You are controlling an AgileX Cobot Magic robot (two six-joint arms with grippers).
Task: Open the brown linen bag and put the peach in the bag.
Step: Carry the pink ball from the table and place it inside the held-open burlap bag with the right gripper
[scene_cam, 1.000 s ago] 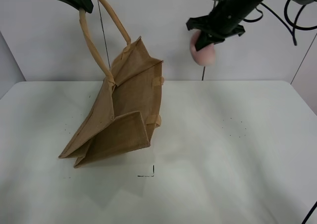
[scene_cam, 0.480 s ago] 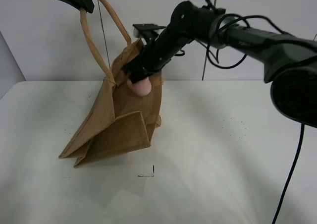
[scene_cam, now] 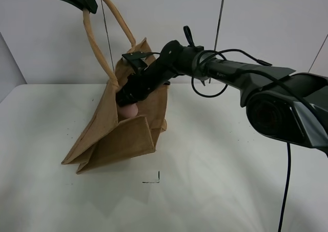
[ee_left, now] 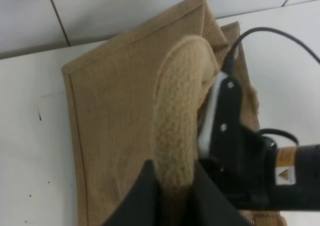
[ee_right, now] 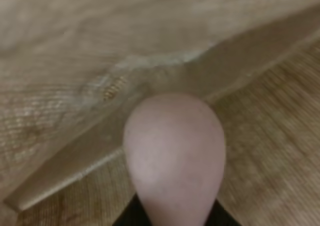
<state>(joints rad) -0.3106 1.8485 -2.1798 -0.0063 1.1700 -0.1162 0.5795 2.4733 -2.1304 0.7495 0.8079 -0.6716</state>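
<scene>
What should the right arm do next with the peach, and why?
Probably open the jaws of the right gripper and let the peach drop. It sits inside the mouth of the brown linen bag, with woven fabric around it, and the left gripper holds a handle up so the mouth gapes.

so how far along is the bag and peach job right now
Done: the tan woven jute tote bag stands open, the left gripper holding up its beige loop handle. In hand: the right gripper holds the small dusty-pink peach inside the bag's mouth. Left: release it and pull the arm out.
</scene>
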